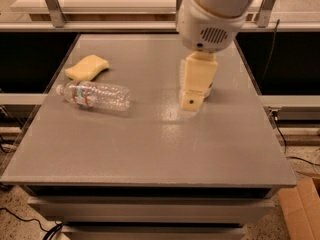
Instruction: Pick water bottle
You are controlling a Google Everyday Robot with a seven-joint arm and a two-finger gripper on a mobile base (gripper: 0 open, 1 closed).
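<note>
Grey, faintly speckled table top [150, 154] is seen filling most of the view, with a pale glare patch near its middle. Over its far-right part the gripper [192, 101] is hung from a large white rounded arm housing [212, 14] that carries a small vent grille. The gripper is seen as a cream block, pointed downward and tilted slightly to the left, with a dark dot near its lower end. How wide it stands cannot be told from this angle. Whether its lower end meets the table top cannot be judged either.

The water bottle [95, 95] is laid on its side on the left part of the table, well apart from the gripper and to its left. Its white cap is turned to the left edge; its base is turned to the right, toward the gripper. A red-and-blue label band is noted near the cap end; the rest of the body is clear and ribbed. The bottle is slightly nearer than the gripper's body.

A yellow sponge [87, 67] is set just beyond the bottle, on the far side, apart from it. A cardboard box [300, 209] is noted on the floor at near right.
</note>
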